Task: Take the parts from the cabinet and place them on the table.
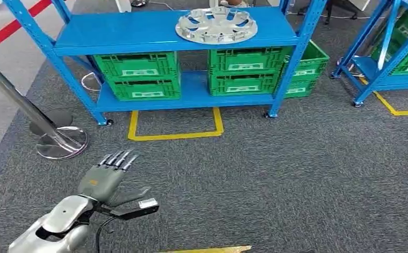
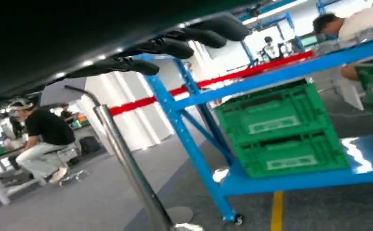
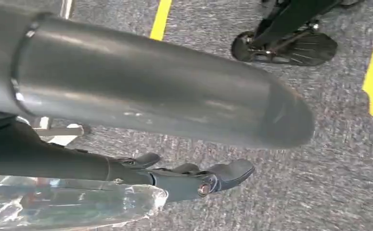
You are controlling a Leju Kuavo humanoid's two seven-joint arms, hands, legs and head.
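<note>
A silver hubcap (image 1: 216, 24) lies flat on the top board of the blue cabinet (image 1: 122, 36), toward its right side. My left hand (image 1: 107, 178) is raised over the carpet well short of the cabinet, fingers spread and holding nothing. In the left wrist view its dark fingers (image 2: 174, 45) stretch toward the cabinet's blue post (image 2: 184, 125). My right hand (image 3: 184, 180) hangs over the floor with its fingers stretched out and the thick thumb (image 3: 150, 91) apart from them. Crumpled clear plastic (image 3: 64, 204) shows beside those fingers; I cannot tell what it belongs to.
Green crates (image 1: 138, 75) (image 1: 244, 68) fill the cabinet's lower shelf, and another (image 1: 309, 68) stands behind its right post. A chrome stanchion (image 1: 59, 142) leans at the left. Yellow tape (image 1: 175, 134) marks the carpet. A second blue rack (image 1: 391, 63) stands at the right. A person (image 2: 45, 139) crouches far off.
</note>
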